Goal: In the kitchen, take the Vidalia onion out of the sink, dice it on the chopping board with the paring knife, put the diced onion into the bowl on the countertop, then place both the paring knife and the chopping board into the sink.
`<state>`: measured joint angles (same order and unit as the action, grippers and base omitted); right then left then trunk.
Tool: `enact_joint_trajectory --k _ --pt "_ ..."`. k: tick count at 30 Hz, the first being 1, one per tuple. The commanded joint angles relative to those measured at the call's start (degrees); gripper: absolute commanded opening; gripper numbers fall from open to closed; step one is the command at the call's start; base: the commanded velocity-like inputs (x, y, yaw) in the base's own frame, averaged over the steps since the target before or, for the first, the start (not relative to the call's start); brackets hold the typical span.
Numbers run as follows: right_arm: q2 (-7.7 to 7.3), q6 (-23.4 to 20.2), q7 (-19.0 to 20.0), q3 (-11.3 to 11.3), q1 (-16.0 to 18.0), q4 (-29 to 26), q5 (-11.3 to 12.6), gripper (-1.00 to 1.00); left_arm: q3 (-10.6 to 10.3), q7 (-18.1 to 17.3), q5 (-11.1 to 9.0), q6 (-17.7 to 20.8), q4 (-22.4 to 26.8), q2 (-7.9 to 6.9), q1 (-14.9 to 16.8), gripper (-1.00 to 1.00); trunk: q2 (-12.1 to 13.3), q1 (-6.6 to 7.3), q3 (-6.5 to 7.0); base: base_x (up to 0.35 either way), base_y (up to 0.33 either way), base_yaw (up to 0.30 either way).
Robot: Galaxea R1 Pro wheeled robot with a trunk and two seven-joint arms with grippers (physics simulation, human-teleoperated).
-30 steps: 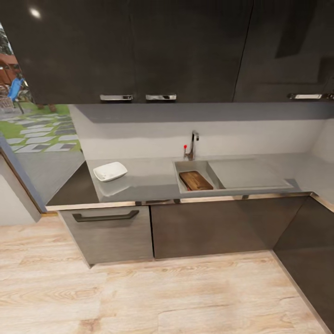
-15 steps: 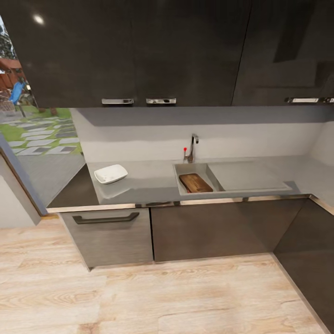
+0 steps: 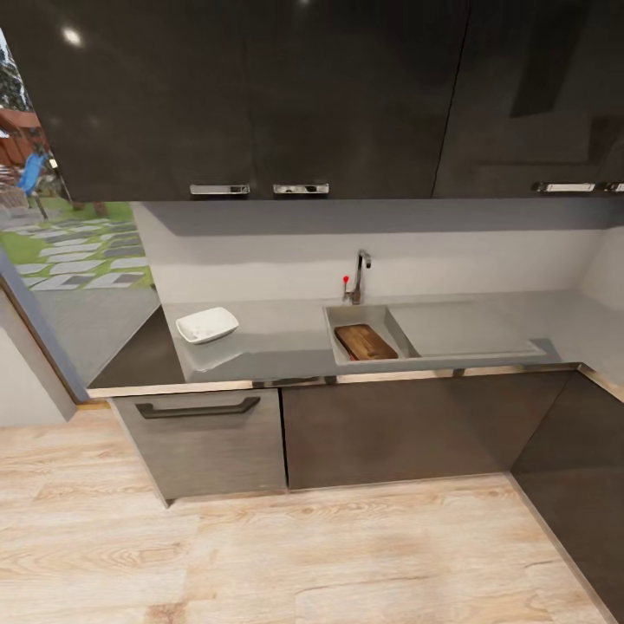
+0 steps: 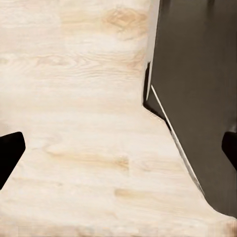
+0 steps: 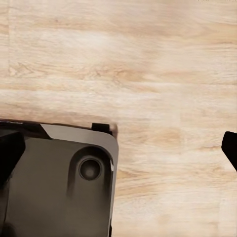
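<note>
In the head view the grey steel sink (image 3: 374,315) is set in the grey countertop (image 3: 277,340), with its chrome tap (image 3: 360,276) behind it. The dark-brown chopping board (image 3: 367,341) lies inside the basin. A thin dark and reddish sliver runs along the board's left edge, too small to name. The white bowl (image 3: 207,325) stands on the countertop left of the sink, and its contents cannot be made out. The onion is hidden. My left gripper (image 4: 118,150) and right gripper (image 5: 118,148) hang open over the wooden floor, both holding nothing.
Dark cabinet fronts with a long handle (image 3: 198,406) stand below the worktop, and dark wall cabinets (image 3: 260,87) hang above it. A second cabinet run (image 3: 589,468) juts out at the right. Wooden floor (image 3: 260,555) lies between me and the counter. A dark panel (image 4: 197,74) is beside my left gripper.
The head view shifted a little between the two earlier frames, then held still. The board, bowl and sink have kept their places.
</note>
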<state>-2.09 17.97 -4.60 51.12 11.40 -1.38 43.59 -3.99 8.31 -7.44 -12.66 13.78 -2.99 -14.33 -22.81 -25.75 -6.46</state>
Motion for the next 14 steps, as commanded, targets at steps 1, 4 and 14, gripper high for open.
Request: enact_joint_trajectory --k 1,4,14 --pt "0.15 0.0 -0.3 0.5 0.0 -0.2 0.3 1.0 -0.5 0.2 -0.6 -0.1 -2.3 -0.06 0.0 1.0 -0.1 -0.04 -0.1 0.0 0.0 0.0" --pt "0.29 0.0 -0.3 0.4 0.0 -0.2 0.3 1.0 -0.5 0.2 -0.6 -0.1 -6.6 -0.08 0.0 1.0 -0.1 -0.04 -0.1 0.0 0.0 0.0" --pt "0.32 0.1 -0.3 0.4 0.0 -0.2 0.3 1.0 -0.4 0.2 -0.5 -0.2 -8.2 0.0 0.0 1.0 -0.1 -0.04 -0.1 0.0 0.0 0.0"
